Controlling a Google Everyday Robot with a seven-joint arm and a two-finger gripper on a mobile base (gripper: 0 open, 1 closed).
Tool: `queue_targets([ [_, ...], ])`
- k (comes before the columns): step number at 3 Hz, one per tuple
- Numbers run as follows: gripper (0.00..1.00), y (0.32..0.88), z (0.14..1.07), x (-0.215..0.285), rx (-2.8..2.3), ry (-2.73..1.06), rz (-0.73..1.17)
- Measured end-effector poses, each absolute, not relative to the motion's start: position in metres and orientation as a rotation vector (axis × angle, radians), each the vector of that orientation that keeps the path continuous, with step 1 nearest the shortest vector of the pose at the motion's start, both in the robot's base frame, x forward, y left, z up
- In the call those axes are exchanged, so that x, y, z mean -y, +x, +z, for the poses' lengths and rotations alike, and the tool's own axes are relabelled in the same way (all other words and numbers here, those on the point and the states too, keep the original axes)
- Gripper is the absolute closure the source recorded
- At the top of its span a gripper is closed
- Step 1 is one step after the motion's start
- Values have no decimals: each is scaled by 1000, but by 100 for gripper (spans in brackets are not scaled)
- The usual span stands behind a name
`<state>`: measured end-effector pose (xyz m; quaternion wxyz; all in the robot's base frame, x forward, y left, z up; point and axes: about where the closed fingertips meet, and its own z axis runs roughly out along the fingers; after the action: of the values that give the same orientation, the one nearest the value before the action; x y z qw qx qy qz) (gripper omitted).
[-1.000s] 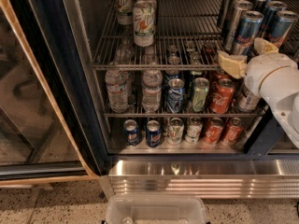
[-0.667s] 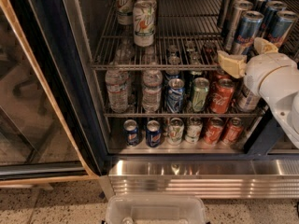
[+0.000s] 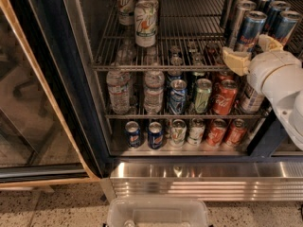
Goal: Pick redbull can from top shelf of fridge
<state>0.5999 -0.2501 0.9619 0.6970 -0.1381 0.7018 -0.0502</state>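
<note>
A clear plastic bin [image 3: 156, 213] sits lowest in the view, on the speckled floor before the fridge [image 3: 203, 181], whose ribbed steel base runs above it. The dark-framed glass door [image 3: 33, 103] is swung open at the left. From the right edge the white arm [image 3: 279, 86] reaches in, and its gripper [image 3: 249, 52] hangs at the front rail of the top shelf [image 3: 189, 32], its two tan fingers spread apart, one on each side of the foot of the redbull can [image 3: 249, 30]; whether they touch it I cannot tell. The can is tall and slim, blue and silver with a silver lid (the red mark on its side is faint), standing upright at the head of a row on the right of that shelf. Plainer silver-grey cans [image 3: 236, 17] line up just to its left, and white-green tall cans [image 3: 145, 18] stand well apart on the shelf's left side. Against the earlier frames, gripper and arm are slightly higher, while the cans all sit where they were.
</note>
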Motion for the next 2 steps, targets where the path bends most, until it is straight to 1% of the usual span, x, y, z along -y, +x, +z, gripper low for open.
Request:
queue_targets([
  [1, 39, 620, 959, 255, -1554, -285, -109],
  [2, 39, 621, 959, 256, -1554, -284, -113],
])
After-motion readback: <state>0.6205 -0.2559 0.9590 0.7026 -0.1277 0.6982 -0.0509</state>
